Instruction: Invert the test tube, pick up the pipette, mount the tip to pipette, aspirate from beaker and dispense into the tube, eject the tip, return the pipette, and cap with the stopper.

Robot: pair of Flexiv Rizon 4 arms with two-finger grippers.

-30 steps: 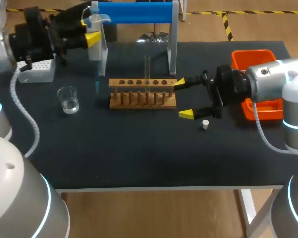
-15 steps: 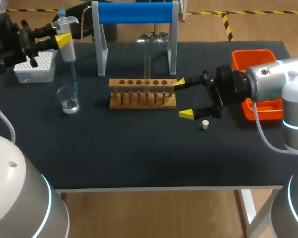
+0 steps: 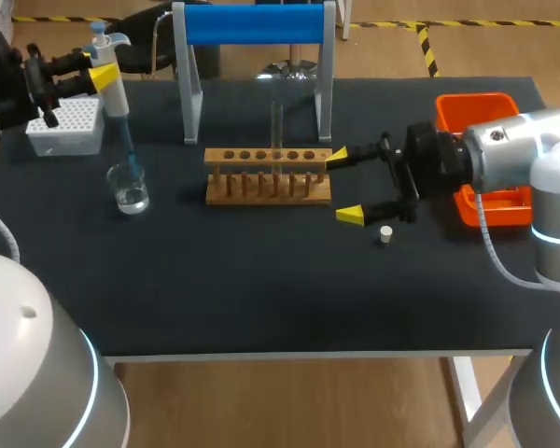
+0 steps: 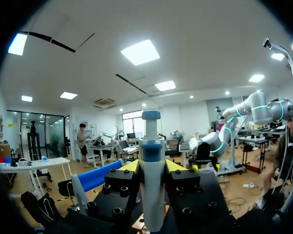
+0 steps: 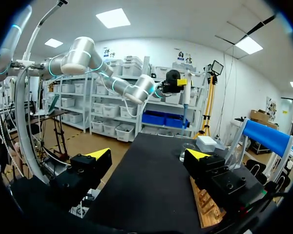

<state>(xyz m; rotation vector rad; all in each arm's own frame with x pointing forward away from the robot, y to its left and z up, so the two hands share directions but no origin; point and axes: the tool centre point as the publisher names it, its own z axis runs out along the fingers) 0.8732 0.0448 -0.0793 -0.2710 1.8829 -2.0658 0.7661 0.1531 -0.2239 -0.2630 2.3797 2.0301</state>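
My left gripper [image 3: 95, 75] is shut on the white pipette [image 3: 109, 67], held upright at the table's far left. The pipette's blue tip [image 3: 127, 145] points down, its end at the rim of the glass beaker [image 3: 129, 188], which holds a little water. In the left wrist view the pipette [image 4: 151, 146] stands between that gripper's [image 4: 152, 168] fingers. A test tube [image 3: 276, 131] stands upright in the wooden rack [image 3: 268, 175]. My right gripper [image 3: 343, 186] is open just right of the rack, empty [image 5: 149, 156]. The white stopper [image 3: 385, 234] lies on the mat near its nearer finger.
A white tip box [image 3: 67, 126] sits at the far left behind the beaker. The blue-topped pipette stand [image 3: 254, 24] rises behind the rack. An orange tray [image 3: 476, 110] lies at the right, partly under my right arm.
My left arm has carried the pipette leftwards from the blue stand to over the beaker, and its tip now reaches the beaker's rim. The right arm has not moved.
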